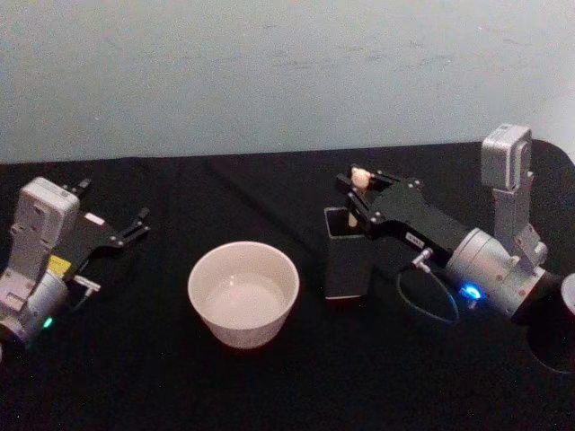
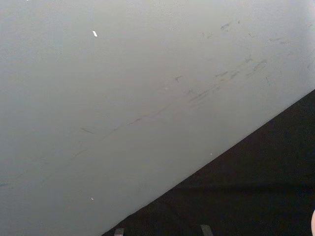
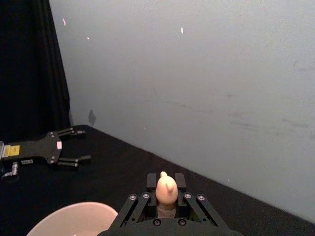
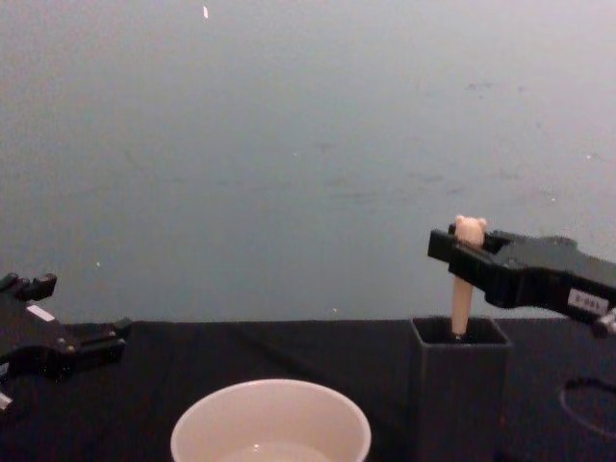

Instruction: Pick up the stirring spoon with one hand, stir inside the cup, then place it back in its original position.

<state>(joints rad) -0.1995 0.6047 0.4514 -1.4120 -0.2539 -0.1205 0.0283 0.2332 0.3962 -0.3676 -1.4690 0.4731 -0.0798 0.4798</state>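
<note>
— Two arms over the black-clothed table (image 1: 269, 395); wide cream round cup (image 1: 243, 292) centre, tall dark grey square holder (image 1: 349, 256) beside it.

— And the bear-headed cream spoon (image 4: 464, 279)?

— Upright in the holder, right gripper (image 4: 460, 252) clamped on its handle. Left gripper (image 1: 137, 224) idle, fingers apart.

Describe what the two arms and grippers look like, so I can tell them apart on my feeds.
Both grippers are flat black plates with thin black fingers and small white labels. The left gripper sits on a silver-grey wrist with a yellow sticker and a green light. The right gripper has a silver-grey wrist with a blue light, a looping black cable and a grey boxy module above.
</note>
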